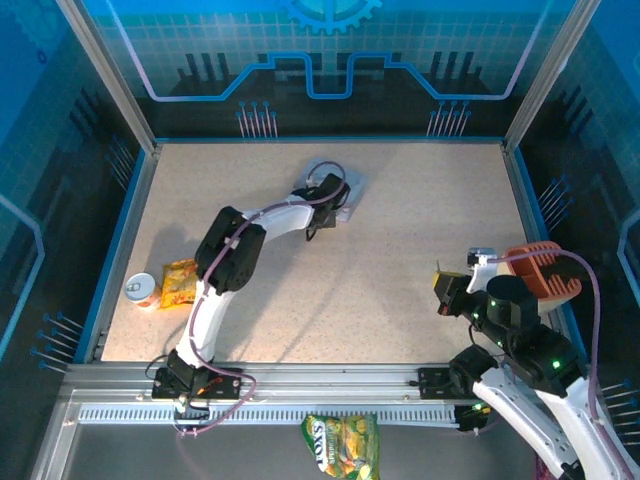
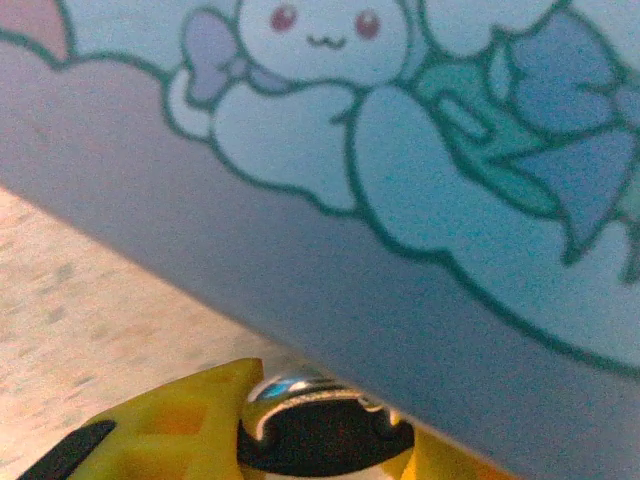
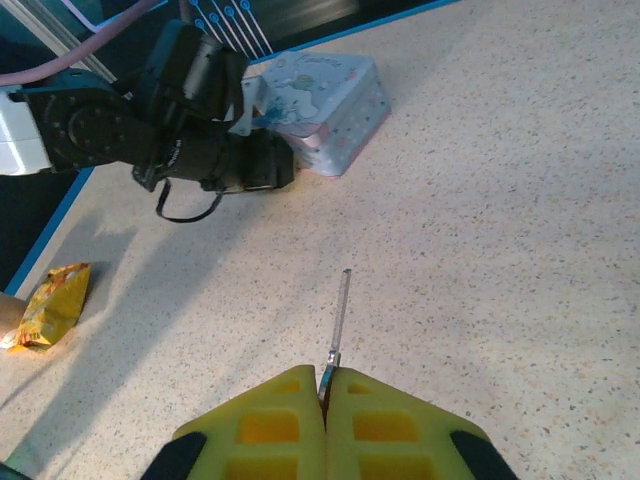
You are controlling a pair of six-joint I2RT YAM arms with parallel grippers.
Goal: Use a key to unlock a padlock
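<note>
Right gripper (image 3: 325, 385), at the near right of the table (image 1: 420, 240), has its yellow fingers pressed flat together on the key (image 3: 340, 315). The slim blade juts out from between the tips, pointing toward the far side, clear of the tabletop. Left gripper (image 1: 320, 214) reaches to the far middle, right against the pale blue cartoon tin (image 1: 347, 192). In its wrist view the padlock (image 2: 320, 432) sits between the yellow fingers (image 2: 185, 425), dark-bodied with a silvery curve on top, and the jaws look narrowed onto it, so I judge it gripped. Whether the shackle is shut cannot be made out.

So both pickups look done, but key and padlock are well apart, one at the near right of the table, the other at the far middle. What remains, by my reading, is the real work: lifting the padlock away from the tin, bringing the two together, lining the blade up with the keyhole, inserting it and turning it.
</note>
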